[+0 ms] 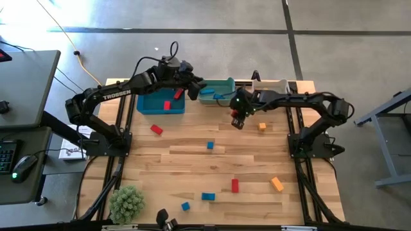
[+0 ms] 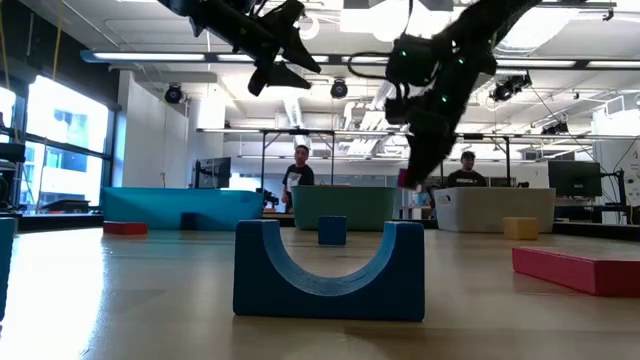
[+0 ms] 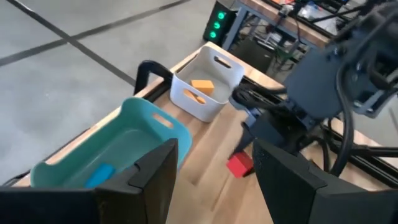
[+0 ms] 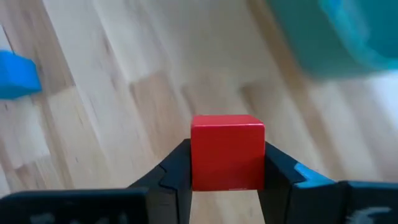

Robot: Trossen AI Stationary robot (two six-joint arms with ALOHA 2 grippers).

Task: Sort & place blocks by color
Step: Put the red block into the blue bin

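A red cube (image 4: 227, 151) is pinched between the right gripper (image 1: 238, 121) fingers, lifted above the wood at upper centre of the high view, just below the teal bin (image 1: 216, 90). The left gripper (image 1: 194, 86), fingers spread and empty, hovers between the blue bin (image 1: 160, 102) and the teal one.

Showing a teal bin (image 3: 118, 149) holding a blue block (image 3: 99, 175), with a white bin (image 3: 205, 84) just beside carrying an orange block (image 3: 202, 86); red cube (image 3: 239, 165) sitting in the right pincer (image 3: 247, 155) near the teal bin.
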